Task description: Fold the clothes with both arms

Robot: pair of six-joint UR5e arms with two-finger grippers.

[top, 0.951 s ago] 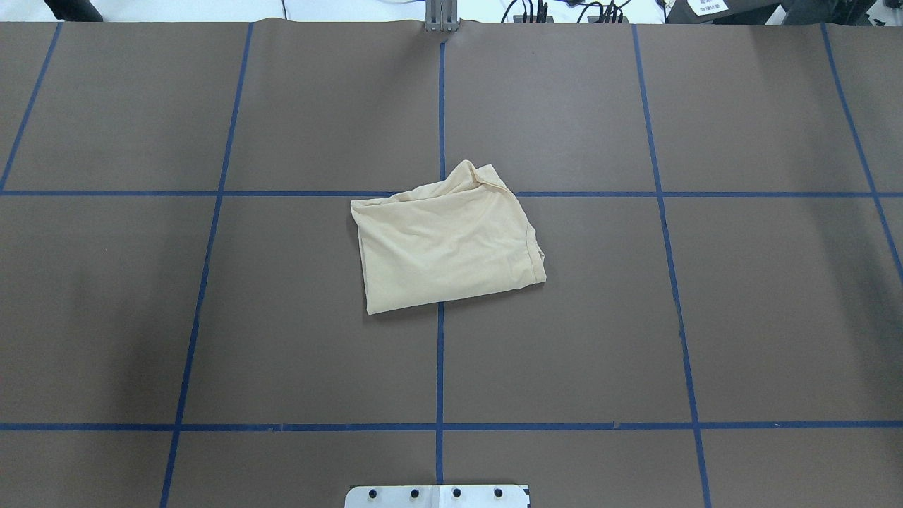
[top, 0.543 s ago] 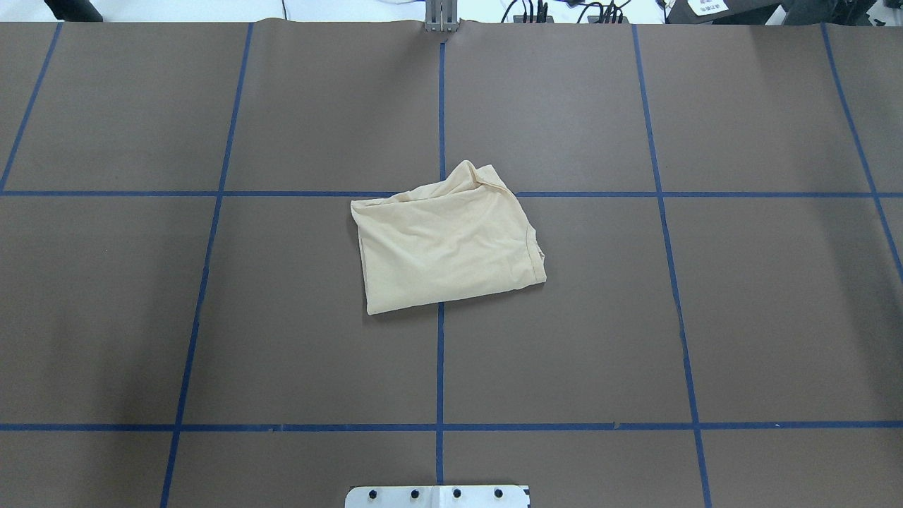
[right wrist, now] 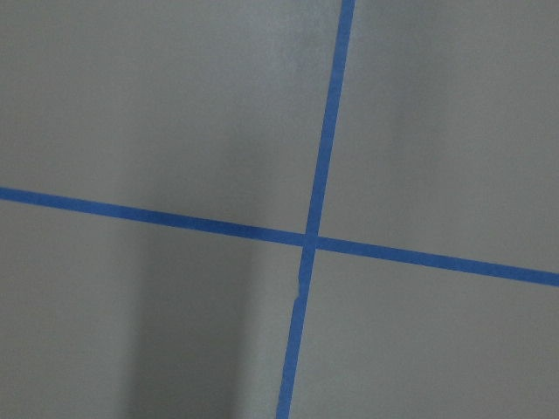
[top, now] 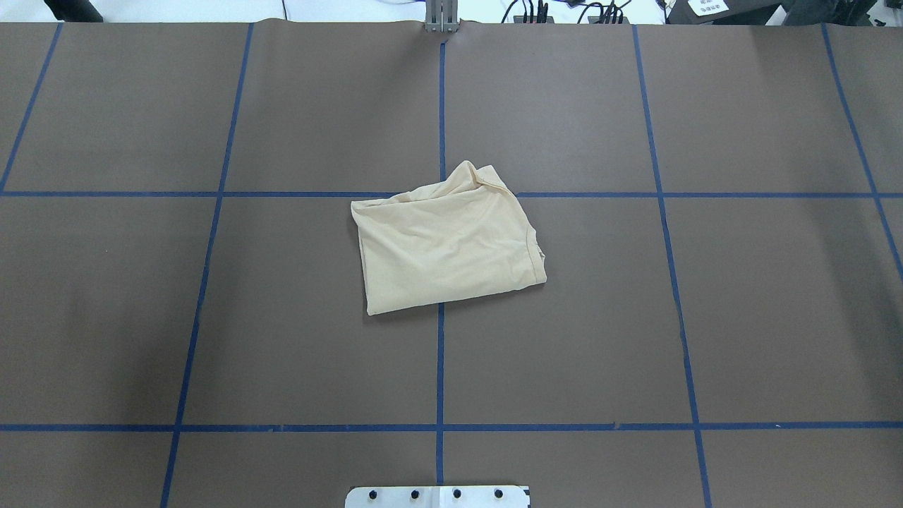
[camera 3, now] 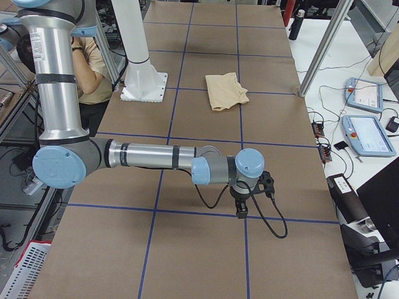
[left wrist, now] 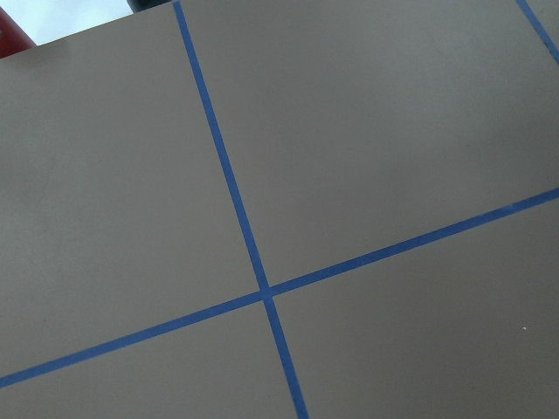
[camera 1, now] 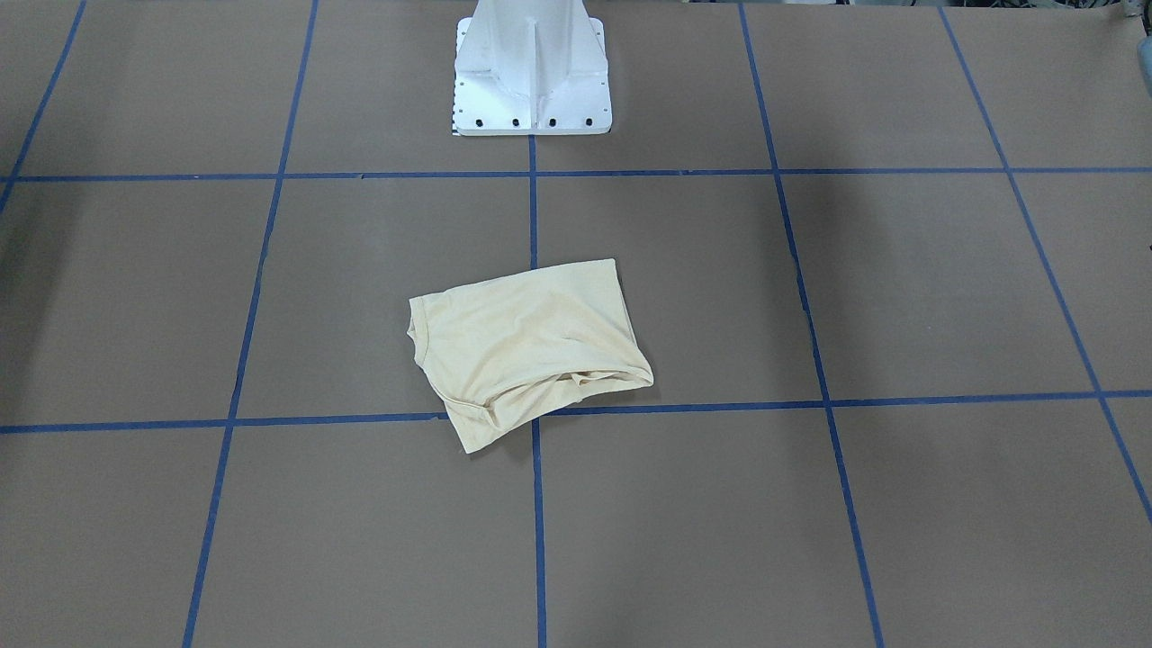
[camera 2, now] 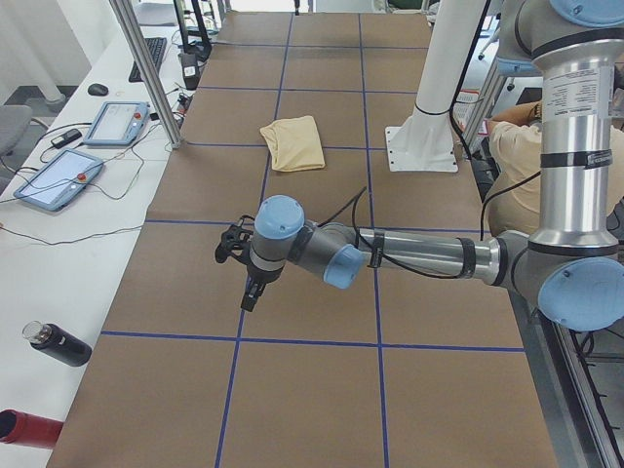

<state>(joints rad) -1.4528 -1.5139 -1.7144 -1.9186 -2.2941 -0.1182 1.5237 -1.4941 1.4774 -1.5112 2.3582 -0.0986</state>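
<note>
Overhead exterior: shirt (top: 448, 243) on desk (top: 211, 317), limp, thin, light; we'd pinch corners at 4 and 7 o'clock. Left end effector (camera 2: 248, 302), right end effector (camera 3: 240, 212): both empty; we cannot tell whether open or closed.

Left arm (camera 2: 419, 255) outstretched low, right arm (camera 3: 149, 156) likewise (mirrored pose)

Left tool (camera 2: 247, 300), right tool (camera 3: 240, 212) (small) indistinct.
</note>
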